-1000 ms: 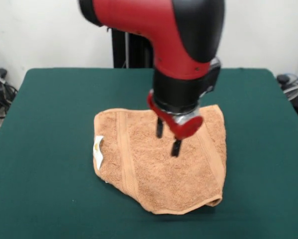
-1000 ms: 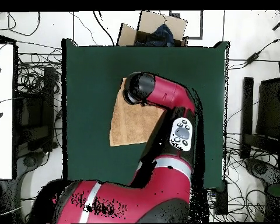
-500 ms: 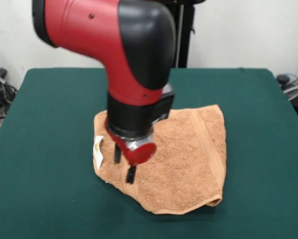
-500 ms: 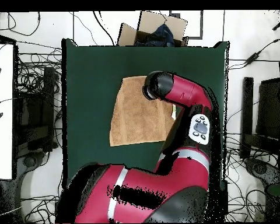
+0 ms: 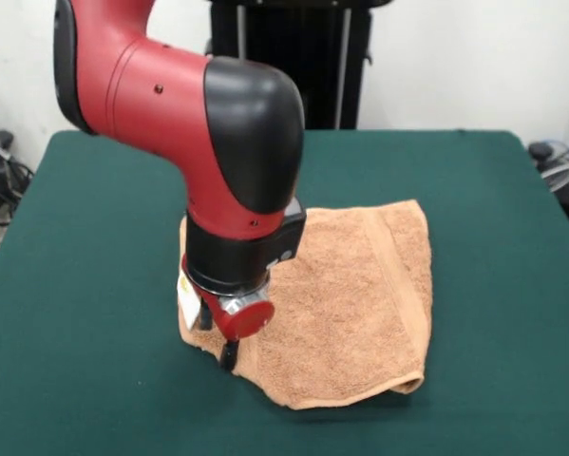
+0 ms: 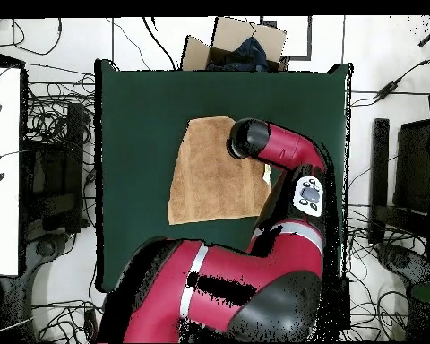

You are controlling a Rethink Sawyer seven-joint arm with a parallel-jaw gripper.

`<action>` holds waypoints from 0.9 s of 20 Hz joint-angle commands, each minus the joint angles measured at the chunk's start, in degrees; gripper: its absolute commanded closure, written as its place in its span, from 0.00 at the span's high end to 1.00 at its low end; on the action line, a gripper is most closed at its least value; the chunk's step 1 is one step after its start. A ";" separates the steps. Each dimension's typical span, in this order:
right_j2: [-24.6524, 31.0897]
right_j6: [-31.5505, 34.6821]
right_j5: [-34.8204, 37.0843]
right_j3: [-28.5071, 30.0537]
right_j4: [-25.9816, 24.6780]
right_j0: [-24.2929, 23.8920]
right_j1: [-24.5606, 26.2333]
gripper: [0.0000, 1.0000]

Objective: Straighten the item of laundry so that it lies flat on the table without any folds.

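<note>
The gripper (image 5: 216, 337) has come down through the air from above the towel's middle to the edge with the white label (image 5: 184, 290), and now it sits low there, so I think it is getting ready to grab that edge and pull it flat. Its two fingers (image 5: 229, 354) are wide apart, one on each side of the towel's edge, and hold nothing yet. The towel lies on the green table (image 5: 94, 380) with a fold far from the fingers, and the label, just beside them, is too hidden to read.
</note>
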 commanded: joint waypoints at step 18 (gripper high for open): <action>9.47 0.64 2.21 -1.22 0.88 -2.00 8.81 0.00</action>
